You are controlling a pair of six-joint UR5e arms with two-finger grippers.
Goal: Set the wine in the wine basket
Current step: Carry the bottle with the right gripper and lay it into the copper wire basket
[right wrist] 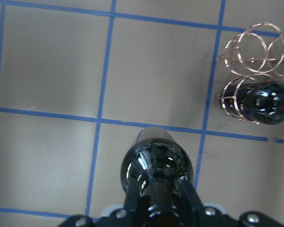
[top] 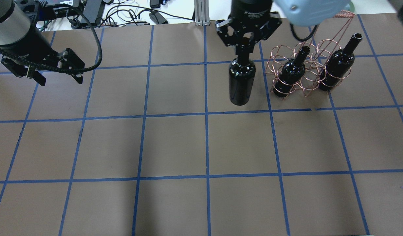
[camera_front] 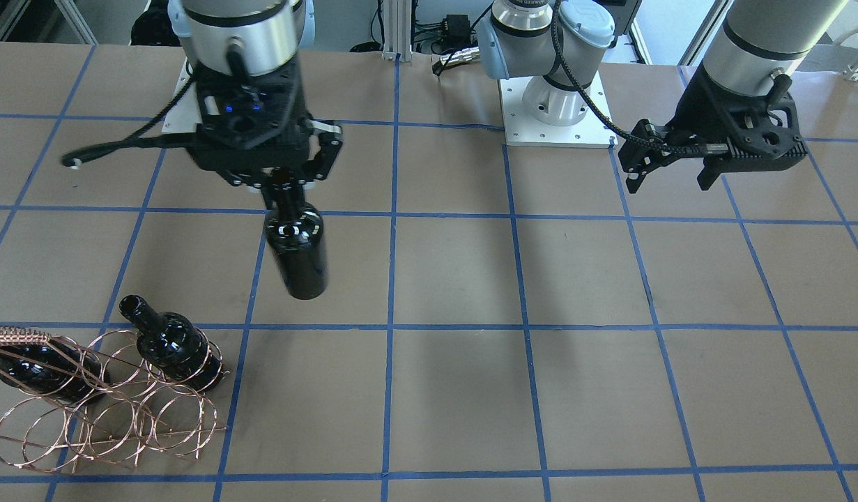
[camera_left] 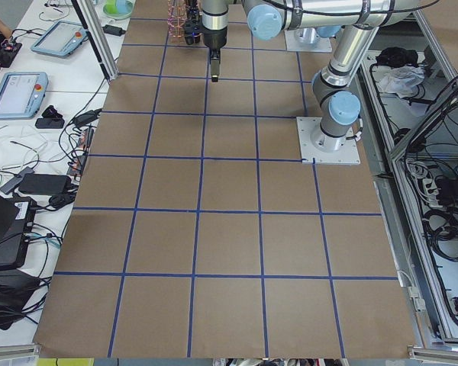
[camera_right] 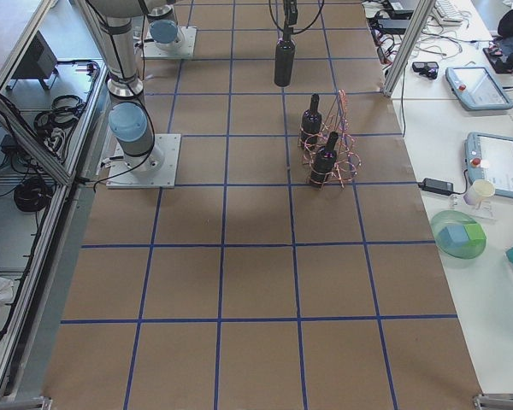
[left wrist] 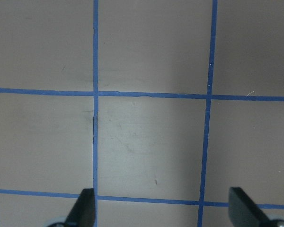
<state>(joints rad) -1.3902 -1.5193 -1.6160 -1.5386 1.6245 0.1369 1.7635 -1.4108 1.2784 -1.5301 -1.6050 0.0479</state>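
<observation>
My right gripper [camera_front: 287, 183] is shut on the neck of a near-black wine bottle [camera_front: 297, 252] that hangs upright, apparently off the table; both also show in the overhead view (gripper [top: 244, 44], bottle [top: 242, 82]). The copper wire wine basket [top: 304, 86] stands just to the right of it there, and shows in the front-facing view [camera_front: 108, 425]. It holds two more dark bottles, one [top: 292, 72] nearer the held bottle and one [top: 338, 65] at its far end. My left gripper [top: 60, 79] is open and empty, far from them; its fingers [left wrist: 85, 208] show over bare table.
The brown table [top: 175, 144] carries a blue tape grid. The arm bases [camera_front: 555, 104] stand at the robot's edge. Cables and boxes [top: 122, 14] lie beyond the far edge. A side bench with tablets [camera_right: 487, 162] stands past the basket.
</observation>
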